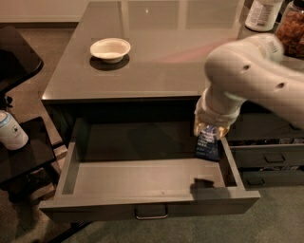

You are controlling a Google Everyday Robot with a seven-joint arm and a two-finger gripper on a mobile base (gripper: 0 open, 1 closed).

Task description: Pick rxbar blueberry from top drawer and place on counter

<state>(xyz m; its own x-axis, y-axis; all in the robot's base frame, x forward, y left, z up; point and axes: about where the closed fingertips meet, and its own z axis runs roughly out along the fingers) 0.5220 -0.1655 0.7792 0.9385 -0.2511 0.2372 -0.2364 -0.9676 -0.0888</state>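
Observation:
The top drawer [142,201] stands pulled open below the counter [161,66], with its metal handle [151,212] at the front. My gripper [209,132] hangs over the drawer's right end, just under the counter's front edge. It is shut on the top of the rxbar blueberry [207,147], a dark blue wrapper that hangs upright below the fingers. The bar is off the drawer floor and its shadow lies near the front right corner. My big white arm hides part of the counter's right side.
A white bowl [110,49] sits on the counter at the left. A white bottle [260,14] and a jar [290,26] stand at the back right. Narrower drawers [268,156] are at the right. A black side table [23,156] with a white can [11,131] stands at the left.

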